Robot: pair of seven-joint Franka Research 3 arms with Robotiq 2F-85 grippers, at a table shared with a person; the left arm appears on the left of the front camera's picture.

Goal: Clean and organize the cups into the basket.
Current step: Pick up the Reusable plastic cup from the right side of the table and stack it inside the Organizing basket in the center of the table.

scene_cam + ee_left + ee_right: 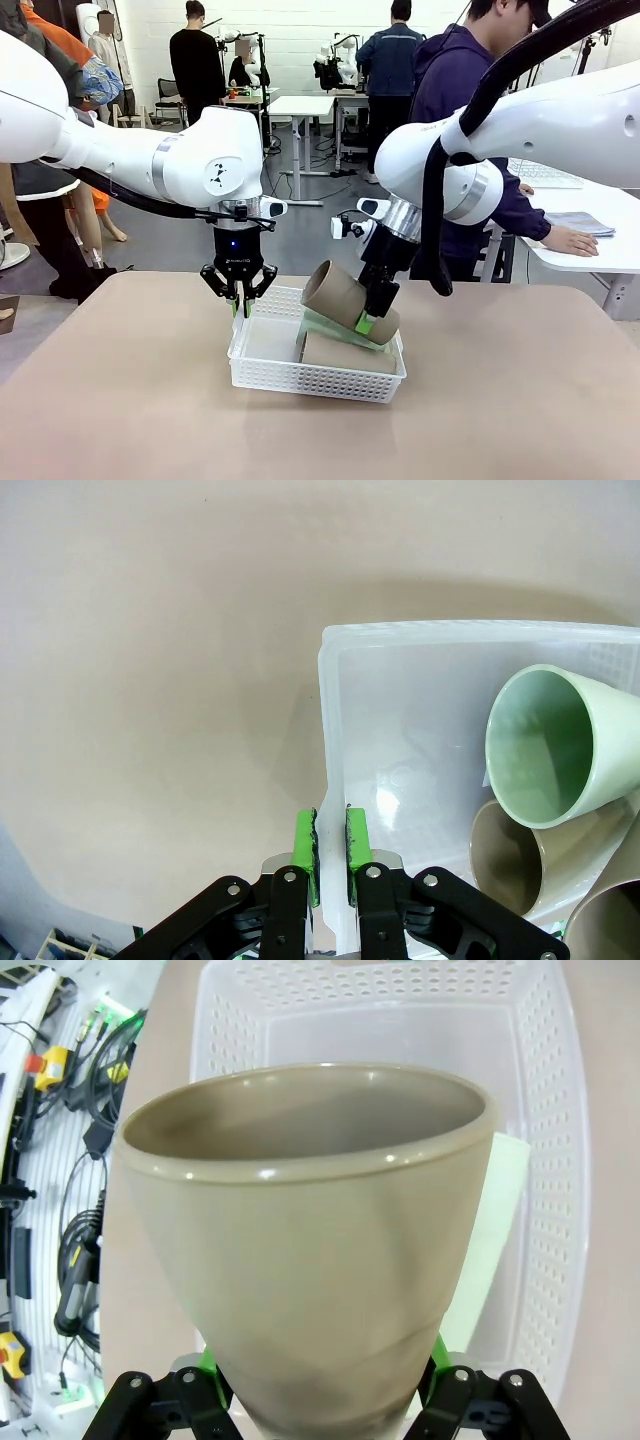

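The white perforated basket [310, 378] sits mid-table. My left gripper [239, 300] is shut on its left wall, and in the left wrist view its pads [306, 845] pinch that wall [333, 730]. My right gripper [368, 322] is shut on a tan cup [338, 293], held tilted over the basket's right half with its mouth up and to the left. Below it a mint green cup [325, 328] and another tan cup [345, 353] lie on their sides inside. In the right wrist view the held cup [310, 1240] hides most of the basket [572, 1110].
The tan tabletop [120, 400] lies bare all around the basket. A person in a dark hoodie [455, 90] stands behind the far right edge, one hand [572, 240] on a neighbouring white table.
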